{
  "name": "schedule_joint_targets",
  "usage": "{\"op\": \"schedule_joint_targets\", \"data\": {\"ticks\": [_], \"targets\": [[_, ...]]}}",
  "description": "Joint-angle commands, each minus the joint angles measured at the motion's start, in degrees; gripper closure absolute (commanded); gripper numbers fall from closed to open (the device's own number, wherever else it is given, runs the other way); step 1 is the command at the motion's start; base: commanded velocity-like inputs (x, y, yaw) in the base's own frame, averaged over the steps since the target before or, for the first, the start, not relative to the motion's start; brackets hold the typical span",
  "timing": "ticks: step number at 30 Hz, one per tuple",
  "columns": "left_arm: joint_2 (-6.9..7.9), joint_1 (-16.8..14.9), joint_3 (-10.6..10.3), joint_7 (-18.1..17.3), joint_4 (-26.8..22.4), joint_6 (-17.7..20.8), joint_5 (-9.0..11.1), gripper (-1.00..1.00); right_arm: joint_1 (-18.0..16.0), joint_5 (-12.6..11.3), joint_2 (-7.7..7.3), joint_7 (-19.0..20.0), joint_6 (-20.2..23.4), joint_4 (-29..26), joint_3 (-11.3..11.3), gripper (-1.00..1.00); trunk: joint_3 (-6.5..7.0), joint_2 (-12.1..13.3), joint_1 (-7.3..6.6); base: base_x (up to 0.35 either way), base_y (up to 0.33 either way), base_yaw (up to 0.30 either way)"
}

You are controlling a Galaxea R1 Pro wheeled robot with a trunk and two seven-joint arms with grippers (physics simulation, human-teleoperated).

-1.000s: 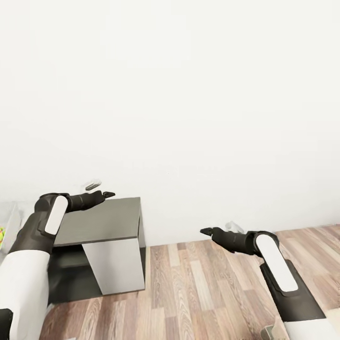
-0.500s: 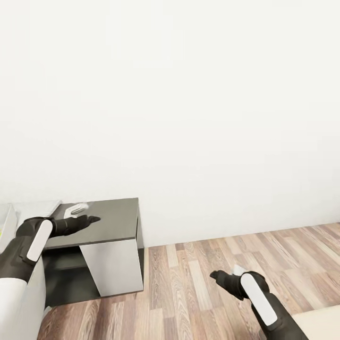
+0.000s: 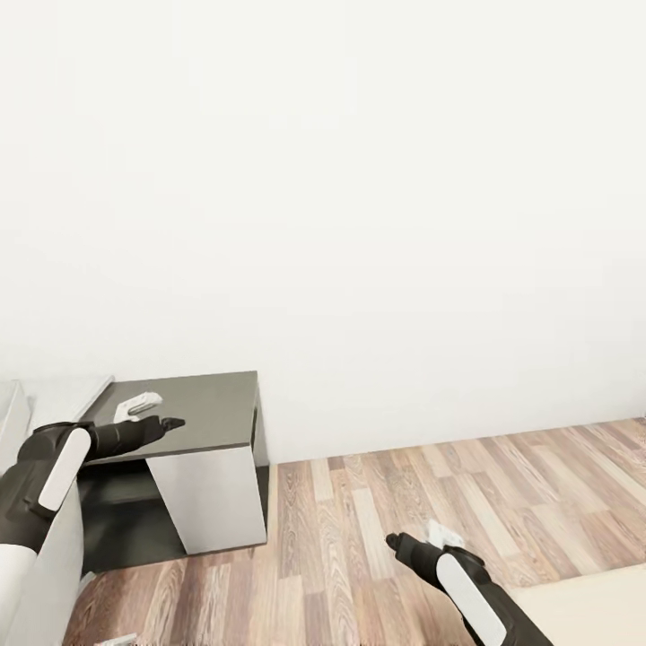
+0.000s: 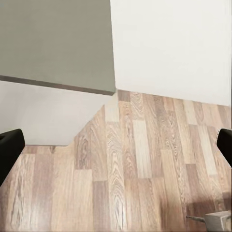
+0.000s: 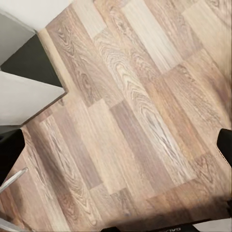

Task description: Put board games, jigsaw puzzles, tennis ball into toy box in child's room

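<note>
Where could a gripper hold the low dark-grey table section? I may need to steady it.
Probably the front edge of the dark-grey table top, approached level from the floor side: the slab is thin and flat, with an open recess beneath for the lower finger. The white panel looks too broad to pinch.

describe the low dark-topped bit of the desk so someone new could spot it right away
Follow the plain white wall down to the wood floor. At its left end stands the table: a flat dark-grey top on a white side panel, the only furniture against that wall.
</note>
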Motion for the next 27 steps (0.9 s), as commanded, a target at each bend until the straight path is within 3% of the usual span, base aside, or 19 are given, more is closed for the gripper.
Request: {"op": "schedule_joint_targets", "data": {"ticks": [1, 10, 27], "targets": [[-0.02, -0.06, 0.10, -0.61, -0.13, 0.28, -0.44, -1.00, -0.06, -0.49, -0.03, -0.48, -0.31, 0.54, 0.29, -1.00, -0.15, -0.14, 0.02, -0.144, -0.183, 0.000], [-0.11, 0.12, -0.14, -0.79, -0.23, 0.09, -0.62, -1.00, -0.05, -0.51, 0.52, -0.43, -4.49, 5.48, 0.60, -1.00, -0.16, -0.14, 0.02, -0.055, -0.070, 0.000], [-0.48, 1.38, -0.31, -0.67, 0.46, -0.08, -0.70, -1.00, -0.05, -0.39, 0.78, -0.33, -6.50, 9.66, 1.46, -1.00, -0.16, -0.14, 0.02, -0.113, -0.035, 0.000]]}}
